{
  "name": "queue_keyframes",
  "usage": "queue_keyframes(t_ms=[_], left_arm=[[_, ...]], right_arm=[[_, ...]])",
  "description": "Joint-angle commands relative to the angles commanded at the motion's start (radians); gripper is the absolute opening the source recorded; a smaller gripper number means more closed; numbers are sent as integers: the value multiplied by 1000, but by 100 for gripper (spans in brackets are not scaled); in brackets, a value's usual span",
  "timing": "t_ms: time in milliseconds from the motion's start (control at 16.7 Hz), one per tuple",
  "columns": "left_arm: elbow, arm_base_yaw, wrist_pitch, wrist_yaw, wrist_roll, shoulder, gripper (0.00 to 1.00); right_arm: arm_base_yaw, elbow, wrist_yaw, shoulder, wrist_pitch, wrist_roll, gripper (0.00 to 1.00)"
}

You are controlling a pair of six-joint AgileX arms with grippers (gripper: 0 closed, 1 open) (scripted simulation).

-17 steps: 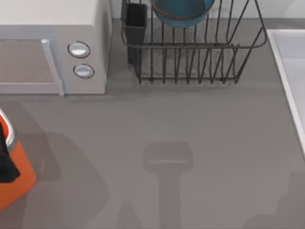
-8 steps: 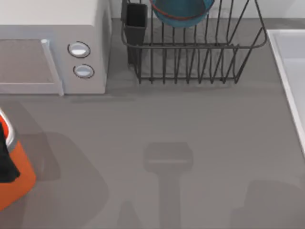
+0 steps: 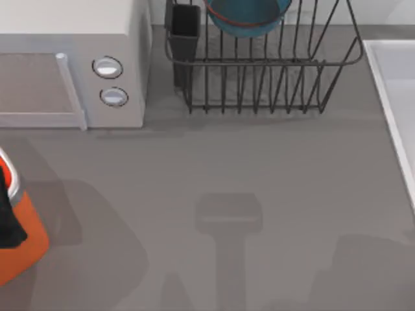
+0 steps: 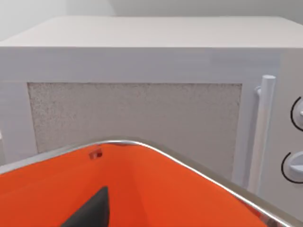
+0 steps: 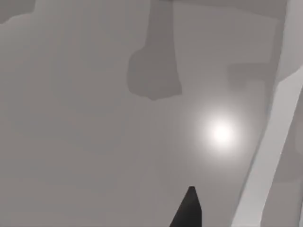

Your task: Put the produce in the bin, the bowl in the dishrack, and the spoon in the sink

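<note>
The teal bowl [image 3: 246, 14] with its reddish rim sits inside the dark wire dishrack [image 3: 272, 84] at the table's back. At the left edge stands the orange bin [image 3: 29, 249], and my left gripper [image 3: 6, 223] hangs as a black shape over its opening. In the left wrist view the bin [image 4: 156, 198] lies directly below, its grey rim curving across. The pale sink [image 3: 388, 97] runs along the right edge. My right gripper [image 5: 188, 208] hovers over bare table beside the sink's raised rim [image 5: 267, 156]. The produce and the spoon are out of view.
A white microwave [image 3: 71, 58] with two round knobs stands at the back left, just behind the bin [image 4: 142, 56]. A black utensil cup [image 3: 185, 29] hangs on the dishrack's left corner. Arm shadows fall across the grey tabletop in the middle and lower right.
The shadow at the table's lower right has grown and spread leftward. The bowl, the bin and my left gripper have stayed in place.
</note>
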Motion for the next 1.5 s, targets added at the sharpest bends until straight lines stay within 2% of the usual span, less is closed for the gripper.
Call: queue_keyframes(t_ms=[300, 840, 1020, 1260, 1500], left_arm=[[0, 0, 0, 0, 0, 0, 100], [0, 0, 0, 0, 0, 0, 100], [0, 0, 0, 0, 0, 0, 100], [0, 0, 0, 0, 0, 0, 100], [0, 0, 0, 0, 0, 0, 100]], right_arm=[[36, 316, 1, 255, -118, 16, 0], [144, 1318, 1, 915, -418, 123, 0], [179, 1590, 2, 1095, -493, 173, 0], [214, 1809, 5, 1250, -551, 227, 0], [224, 1863, 6, 1288, -564, 245, 0]])
